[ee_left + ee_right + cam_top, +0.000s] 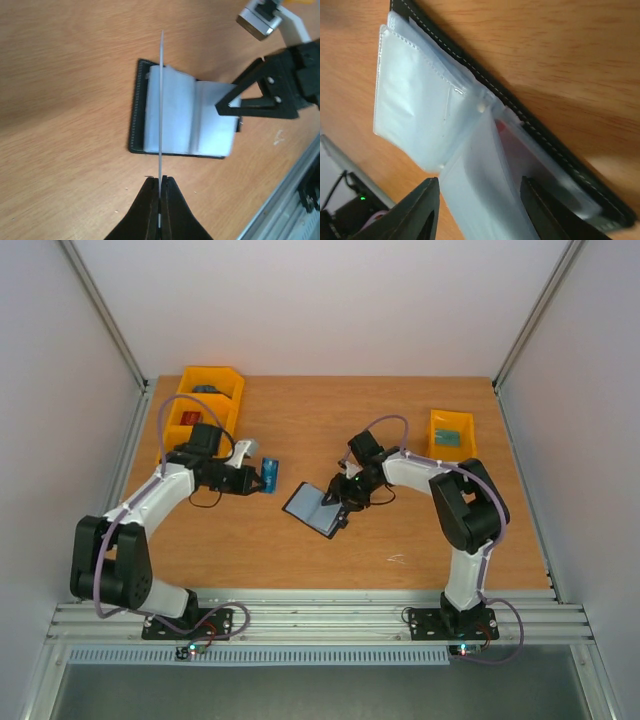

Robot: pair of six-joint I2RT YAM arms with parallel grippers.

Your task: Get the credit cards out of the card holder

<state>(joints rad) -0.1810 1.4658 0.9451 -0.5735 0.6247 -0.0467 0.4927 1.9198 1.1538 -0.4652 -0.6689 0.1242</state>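
Note:
The card holder (pixel 308 506) lies open on the wood, black-edged with clear pale sleeves (pixel 420 95). My left gripper (pixel 262 478) hangs to its left, shut on a pale blue credit card (pixel 270 475). In the left wrist view that card (pixel 161 100) shows edge-on, rising from the closed fingertips of the left gripper (pixel 160 179), with the holder (pixel 135 125) beyond it. My right gripper (pixel 340 500) is down at the holder's right half. Seen from its wrist, the right gripper (pixel 480 200) stands open astride a raised fan of sleeves. A red credit card (pixel 502 127) shows inside a sleeve.
Two yellow bins (pixel 210 400) stand at the back left, one holding a red item (pixel 190 418). A smaller yellow bin (pixel 451 433) at the back right holds a greenish flat piece. The aluminium rail (pixel 300 615) runs along the near edge.

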